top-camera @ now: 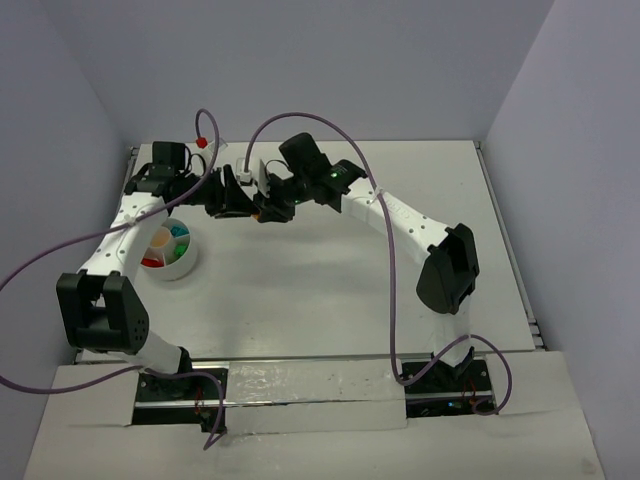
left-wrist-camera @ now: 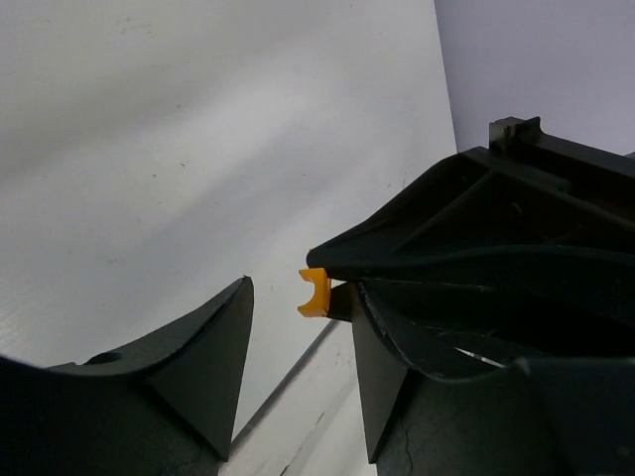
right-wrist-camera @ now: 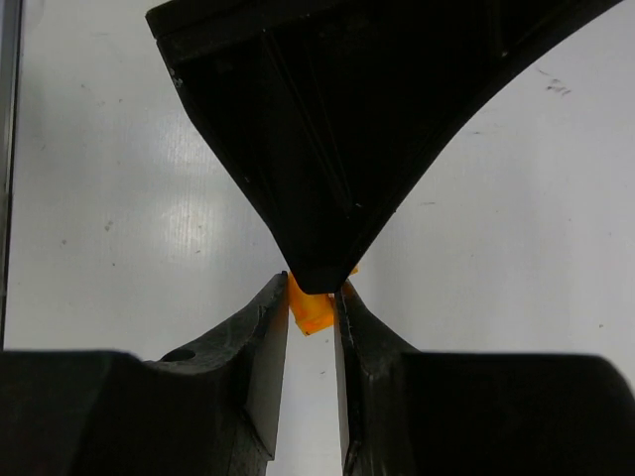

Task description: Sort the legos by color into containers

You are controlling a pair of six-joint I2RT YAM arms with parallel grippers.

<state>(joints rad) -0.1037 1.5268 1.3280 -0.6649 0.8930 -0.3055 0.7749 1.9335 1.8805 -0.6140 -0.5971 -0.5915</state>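
- Left side of the tabletop (top-camera: pixel 330 290): a round white bowl (top-camera: pixel 191 263) stands close beside the left arm (top-camera: pixel 120 233).
- In the overhead view its divided compartments hold small legos: an orange patch (top-camera: pixel 160 238), a cyan one (top-camera: pixel 179 230), a red one (top-camera: pixel 150 262) and a green one (top-camera: pixel 173 255). Each colour appears to have its own section. Single bricks cannot be told apart at this size.
- Centre-left, at the far part of the tabletop: the left fingers (left-wrist-camera: pixel 203 367) stand apart with a clear gap between their tips. They clamp nothing.
- The right wrist view shows one left finger reaching down, its tip just above and seemingly touching the brick. Firm contact cannot be confirmed.
- Centre: one orange lego (right-wrist-camera: pixel 310 312), a small curved piece, is held above the tabletop, well apart from the bowl. In the left wrist view it sits in the gap between the left fingers, nearer the right-hand one.
- Centre-right: the right fingers (right-wrist-camera: pixel 263 367) are closed on the orange lego, one pad on each side, with the brick at their very tips.
- Right side: the right arm (top-camera: pixel 410 225) reaches across from its base to meet the left gripper's fingertips.
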